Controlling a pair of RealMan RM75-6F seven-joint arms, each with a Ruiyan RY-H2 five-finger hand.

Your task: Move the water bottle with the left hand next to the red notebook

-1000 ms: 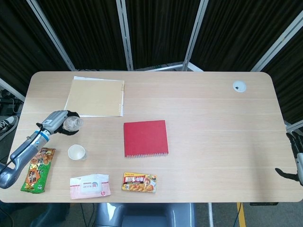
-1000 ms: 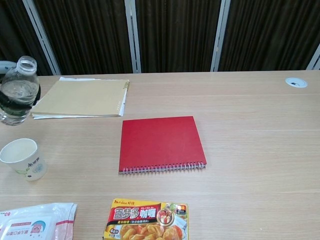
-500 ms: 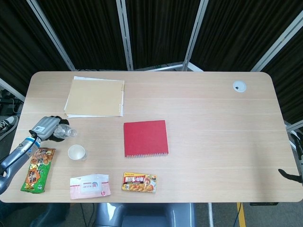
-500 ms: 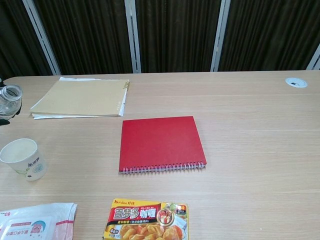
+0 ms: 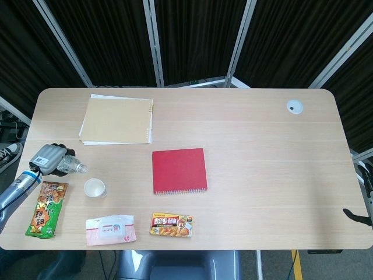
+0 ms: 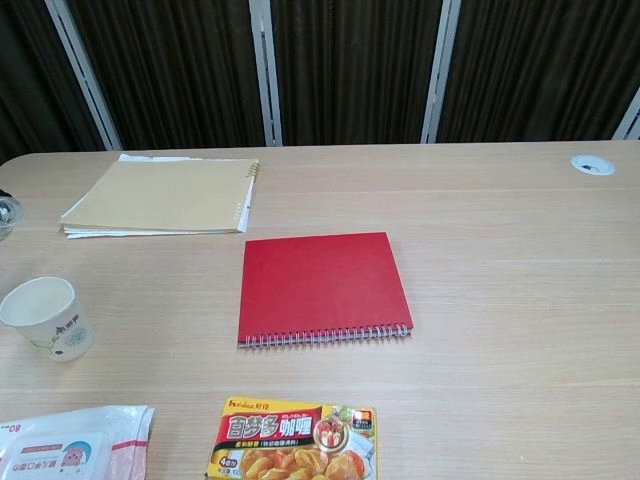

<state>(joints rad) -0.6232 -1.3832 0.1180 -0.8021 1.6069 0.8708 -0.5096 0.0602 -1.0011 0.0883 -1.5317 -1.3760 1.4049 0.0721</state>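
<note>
The clear water bottle [image 5: 71,166] is at the table's left edge, tilted with its neck pointing right. My left hand [image 5: 48,158] grips its body from the left. In the chest view only a sliver of the bottle [image 6: 5,212] shows at the left border, and the hand is out of frame. The red notebook [image 5: 179,170] [image 6: 322,287] lies flat mid-table, well to the right of the bottle. Only a small part of my right hand [image 5: 358,216] shows at the far right edge, off the table.
A tan notebook on papers [image 5: 118,119] lies at the back left. A paper cup [image 5: 94,188] stands just right of the bottle. A snack packet [image 5: 46,208], a wipes pack [image 5: 111,228] and a curry box [image 5: 171,224] line the front edge. A cable grommet [image 5: 294,106] sits back right.
My left hand has carried the bottle left and toward the front, away from the red notebook, and it has almost left the chest view. The right hand stayed at the right edge.
</note>
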